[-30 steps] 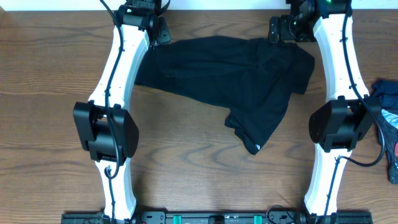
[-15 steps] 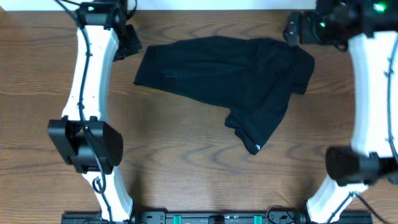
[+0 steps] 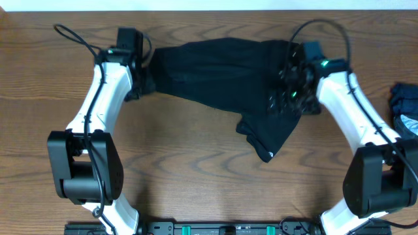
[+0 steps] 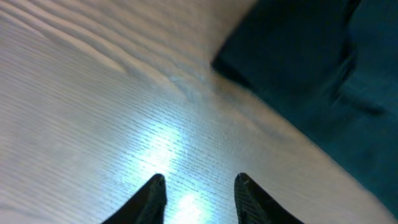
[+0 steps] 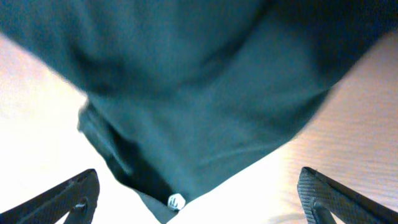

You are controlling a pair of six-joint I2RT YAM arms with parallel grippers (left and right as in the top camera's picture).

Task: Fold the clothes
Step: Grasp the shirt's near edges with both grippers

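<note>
The clothes, a black top, lie crumpled across the far middle of the wooden table, with a narrow end reaching toward the front. A small white mark shows at that end's tip. My left gripper is at the garment's left edge. In the left wrist view my left gripper is open a little over bare wood, with the cloth ahead to the right. My right gripper hovers above the garment's right part. In the right wrist view my right gripper stands wide open and holds nothing.
A dark blue bundle with light patches lies at the table's right edge. Both arm bases stand at the front edge, left and right. Bare wood stretches in front of the garment.
Both arms have swung in from the far edge toward the garment, the left to its left edge and the right over its right part. The garment has hardly moved.
</note>
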